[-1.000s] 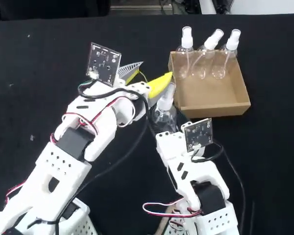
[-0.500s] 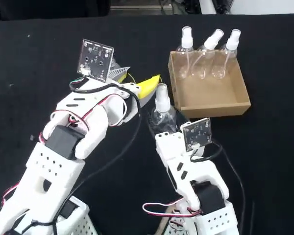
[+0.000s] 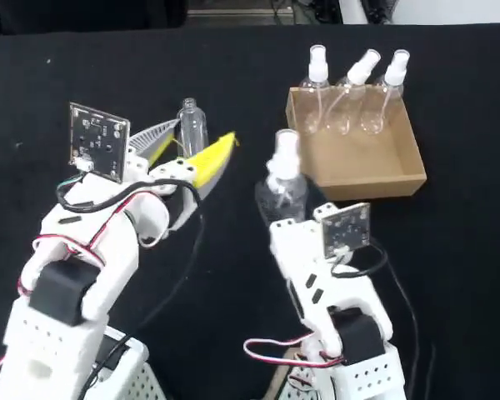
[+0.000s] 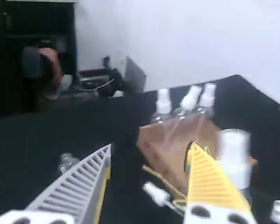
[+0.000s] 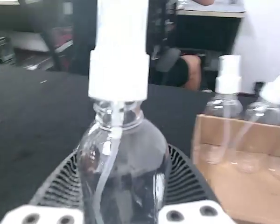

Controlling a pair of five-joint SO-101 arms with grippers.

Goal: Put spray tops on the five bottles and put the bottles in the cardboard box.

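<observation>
Left claw (image 3: 205,132) retreated from clear bottle (image 3: 281,195).

— What kind of room are you working in?

— A robotics lab or a hobby workshop, I'd say. My worktop (image 3: 50,75) is draped in plain black cloth. My left arm (image 3: 75,275) is white printed plastic, with a bare circuit board (image 3: 98,142) and loose wires (image 3: 252,352) left on show.

— And past the worktop?

— A bare white wall (image 4: 177,42), a tangle of cables (image 4: 95,84) and a dark desk (image 5: 210,30).
</observation>
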